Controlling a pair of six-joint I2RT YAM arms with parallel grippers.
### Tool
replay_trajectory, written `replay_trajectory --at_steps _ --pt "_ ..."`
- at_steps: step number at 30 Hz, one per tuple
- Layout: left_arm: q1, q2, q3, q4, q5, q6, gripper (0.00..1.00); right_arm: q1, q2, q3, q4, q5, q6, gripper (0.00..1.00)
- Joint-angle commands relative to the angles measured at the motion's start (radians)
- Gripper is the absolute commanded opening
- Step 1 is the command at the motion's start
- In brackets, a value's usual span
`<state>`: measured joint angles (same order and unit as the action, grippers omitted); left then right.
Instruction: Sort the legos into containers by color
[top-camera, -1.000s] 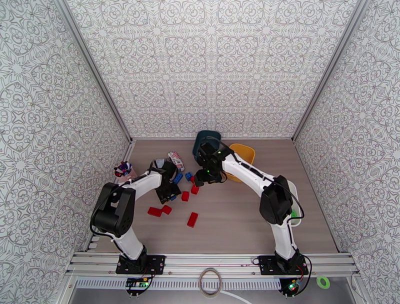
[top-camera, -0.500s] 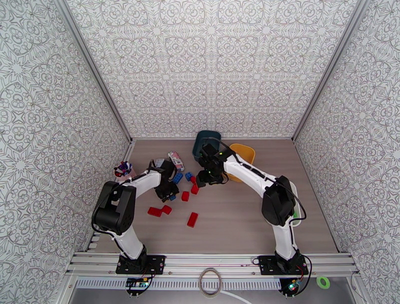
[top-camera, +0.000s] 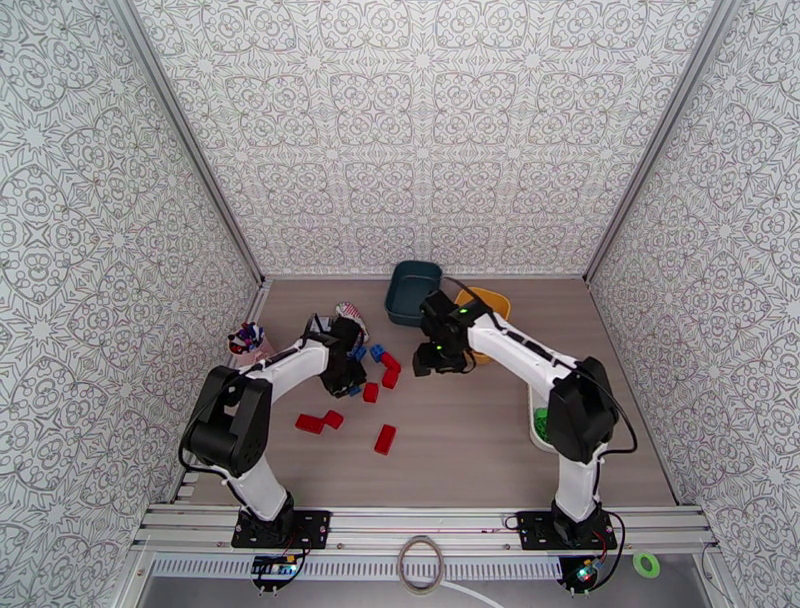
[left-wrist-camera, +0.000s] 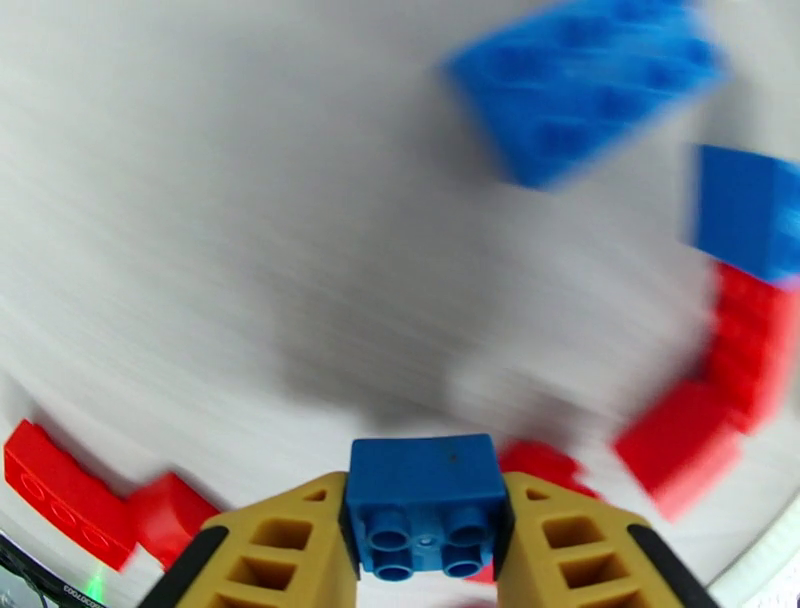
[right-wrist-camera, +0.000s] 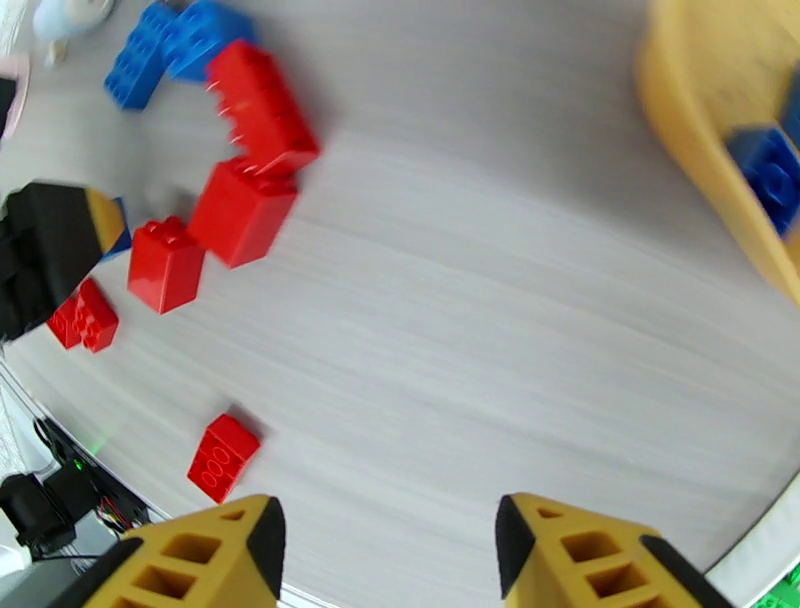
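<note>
Wood-grain table (top-camera: 460, 440): teal bin (top-camera: 413, 290) and yellow bin (top-camera: 490, 300) at the back, white tray (top-camera: 530, 405) on the right with green bricks (top-camera: 541, 425) in it. Left gripper (left-wrist-camera: 425, 525) is clamped on a blue brick (left-wrist-camera: 425, 480), which looks clear of the table, so this is the carry step. The yellow bin already holds a blue one (right-wrist-camera: 770, 165), so the next move is probably a reach across to it. Right gripper (right-wrist-camera: 385, 540) is wide and empty above bare table, to the right of the loose red bricks (right-wrist-camera: 240, 210).
</note>
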<state>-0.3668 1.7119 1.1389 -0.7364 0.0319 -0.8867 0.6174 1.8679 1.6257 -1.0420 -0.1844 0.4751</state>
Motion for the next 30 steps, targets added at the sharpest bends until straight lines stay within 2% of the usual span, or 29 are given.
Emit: replay_trajectory --at_steps 1,8,16,25,30 --pt "-0.033 -0.034 0.063 0.026 0.023 -0.005 0.37 -0.039 -0.072 -0.062 0.041 0.0 0.045 0.6" --pt "-0.109 0.001 0.169 0.14 0.108 0.008 0.37 -0.145 -0.187 -0.193 0.076 -0.034 0.093 0.6" --pt "-0.194 0.126 0.296 0.266 0.248 -0.01 0.36 -0.255 -0.317 -0.333 0.102 -0.085 0.13 0.61" --pt "-0.265 0.261 0.427 0.386 0.333 -0.066 0.36 -0.337 -0.482 -0.478 0.074 -0.085 0.14 0.62" --pt "-0.282 0.329 0.485 0.444 0.356 -0.105 0.36 -0.349 -0.541 -0.509 0.042 -0.078 0.137 0.62"
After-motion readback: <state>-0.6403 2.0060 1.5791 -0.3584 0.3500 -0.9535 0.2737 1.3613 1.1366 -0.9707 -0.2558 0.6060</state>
